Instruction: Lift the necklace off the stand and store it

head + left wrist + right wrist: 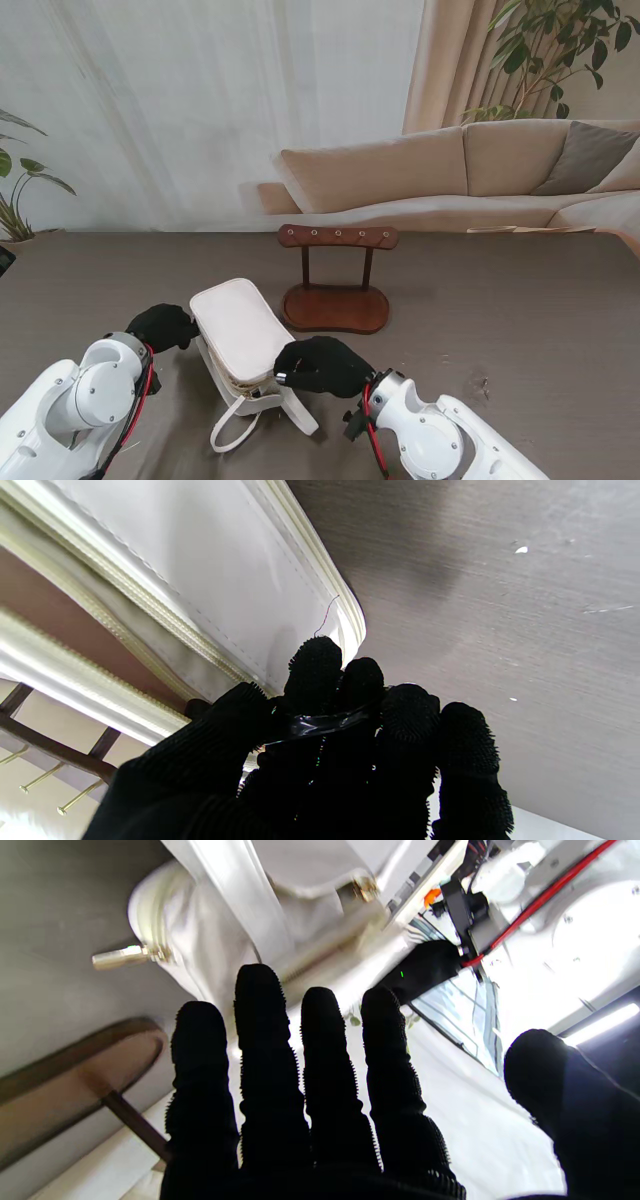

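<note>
The wooden necklace stand (335,300) is at the table's middle, and the pegs on its top bar (337,236) look bare; I see no necklace in any view. A white zip bag (240,330) lies nearer to me than the stand, flap up. My left hand (163,325) is at the bag's left edge, with its fingers (325,670) bunched against the bag's corner (345,620). My right hand (322,365) hovers at the bag's near right corner. Its fingers (270,1050) are straight and spread, with the thumb apart, and it holds nothing.
The bag's strap (235,425) loops toward me on the table. Its metal zip pull (120,957) sticks out at one end. Beyond the dark table's far edge stand a beige sofa (470,170) and a curtain. The stand's base (75,1075) is close to my right hand.
</note>
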Available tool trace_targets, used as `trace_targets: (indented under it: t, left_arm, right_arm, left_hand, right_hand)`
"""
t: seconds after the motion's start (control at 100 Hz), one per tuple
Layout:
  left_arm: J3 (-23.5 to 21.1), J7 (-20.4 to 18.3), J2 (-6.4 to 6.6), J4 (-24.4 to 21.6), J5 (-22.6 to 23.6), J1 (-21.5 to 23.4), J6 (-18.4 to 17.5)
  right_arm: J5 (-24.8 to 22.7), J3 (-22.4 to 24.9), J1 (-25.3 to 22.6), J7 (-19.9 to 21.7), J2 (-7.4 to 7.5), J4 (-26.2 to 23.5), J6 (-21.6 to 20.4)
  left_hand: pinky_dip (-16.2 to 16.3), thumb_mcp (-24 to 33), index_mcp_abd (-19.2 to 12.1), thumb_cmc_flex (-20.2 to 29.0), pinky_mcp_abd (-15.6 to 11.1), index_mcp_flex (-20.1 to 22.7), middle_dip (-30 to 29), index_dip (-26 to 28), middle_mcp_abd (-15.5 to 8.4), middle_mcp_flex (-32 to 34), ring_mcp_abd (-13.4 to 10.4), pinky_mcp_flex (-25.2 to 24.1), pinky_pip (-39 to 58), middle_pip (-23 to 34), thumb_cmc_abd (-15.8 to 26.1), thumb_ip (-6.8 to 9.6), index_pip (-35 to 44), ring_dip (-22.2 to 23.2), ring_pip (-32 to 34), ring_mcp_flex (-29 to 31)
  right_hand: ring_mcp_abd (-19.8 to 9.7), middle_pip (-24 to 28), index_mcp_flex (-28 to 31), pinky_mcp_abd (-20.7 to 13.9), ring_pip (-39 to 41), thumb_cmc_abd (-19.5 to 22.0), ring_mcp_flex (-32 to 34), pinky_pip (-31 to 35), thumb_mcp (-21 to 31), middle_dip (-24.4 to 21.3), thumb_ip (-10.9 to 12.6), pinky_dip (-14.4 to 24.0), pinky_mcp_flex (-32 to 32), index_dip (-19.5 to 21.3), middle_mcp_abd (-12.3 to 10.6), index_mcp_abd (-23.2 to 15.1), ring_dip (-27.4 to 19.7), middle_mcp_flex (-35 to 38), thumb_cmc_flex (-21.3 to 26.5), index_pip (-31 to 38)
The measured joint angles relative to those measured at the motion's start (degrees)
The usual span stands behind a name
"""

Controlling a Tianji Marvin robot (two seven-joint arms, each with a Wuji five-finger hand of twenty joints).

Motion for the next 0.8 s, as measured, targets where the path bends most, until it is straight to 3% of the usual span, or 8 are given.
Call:
trace_targets:
  t: [0.13, 0.24, 0.33, 0.62, 0.8]
  left_arm:
    - [-0.10, -0.22, 0.01, -0.38, 0.18, 0.44, 0.15]
    - [-0.10, -0.71, 0.04, -0.88, 0.88, 0.73, 0.40]
    - [-0.13, -1.07, 0.07, -1.17, 1.34, 1.02, 0.59]
    - [-1.41, -1.39, 0.07, -3.39, 1.42, 4.15, 1.24]
    - [-2.17, -1.44, 0.07, -4.82, 2.01, 6.65, 1.46]
  right_arm:
    - [2.76, 2.92, -1.02, 1.54, 0.40, -3.45, 1.74]
    - [-2.52, 3.88, -1.03, -0.40, 0.54, -4.82, 3.93]
    - [-4.74, 2.54, 0.60, -2.53, 0.57, -4.03, 6.00]
    - [-7.06, -4.15, 10.20, -1.93, -0.02, 2.56, 15.43]
    - [-6.82, -8.57, 14.66, -2.19, -0.91, 7.96, 17.00]
  left_hand:
    - [0.00, 0.00, 0.00, 0.00, 0.00, -0.01, 0.00, -0.01, 0.00, 0.00, 0.00, 0.01, 0.00, 0.00, 0.00, 0.00, 0.00, 0.00, 0.00, 0.00]
    - [0.00, 0.00, 0.00, -0.05, 0.00, -0.01, 0.00, -0.02, 0.00, -0.01, 0.00, 0.01, 0.00, 0.01, 0.00, 0.00, 0.00, 0.00, 0.00, 0.01]
    - [0.00, 0.00, 0.00, -0.05, -0.01, -0.01, 0.00, -0.02, 0.00, -0.02, 0.00, 0.01, 0.00, 0.01, 0.00, 0.00, 0.00, 0.00, 0.01, 0.01]
    - [0.00, 0.00, 0.00, -0.09, -0.02, -0.05, 0.00, -0.02, 0.00, -0.05, 0.00, 0.02, 0.00, 0.01, 0.00, 0.00, 0.00, 0.00, 0.01, 0.01]
    - [0.00, 0.00, 0.00, -0.09, -0.02, -0.06, 0.00, -0.02, -0.07, -0.16, 0.00, 0.02, 0.00, 0.02, 0.00, 0.00, 0.00, 0.00, 0.01, 0.01]
  right_hand:
    - [0.27, -0.39, 5.52, 0.51, 1.36, -0.64, 2.99, 2.10, -0.04, 0.27, 0.00, 0.05, 0.00, 0.49, 0.02, -0.06, 0.82, 4.38, 0.00, 0.90]
    - [0.32, -0.83, 5.46, 0.55, 1.55, -0.64, 3.50, 2.74, -0.04, 0.35, 0.00, 0.11, 0.00, 0.64, 0.02, -0.54, 0.93, 4.35, 0.00, -0.46]
    - [0.58, -2.84, 1.02, 0.59, -0.31, -0.64, 2.78, 2.75, -0.05, 0.52, 0.00, 0.11, 0.00, 0.73, 0.02, -0.70, 0.93, 2.32, 0.00, -3.20]
    - [0.67, -4.78, -14.93, 0.60, -2.20, -0.64, -4.30, 2.65, -0.17, 0.06, 0.00, 0.11, -0.04, -1.22, 0.02, -0.64, 0.90, -6.90, 0.00, -6.53]
    - [1.28, -4.59, -18.53, 0.60, -2.47, -0.61, -5.62, 1.25, -0.18, -0.52, 0.00, 0.23, -0.04, -2.01, 0.02, -0.64, 0.83, -10.05, 0.00, -5.76]
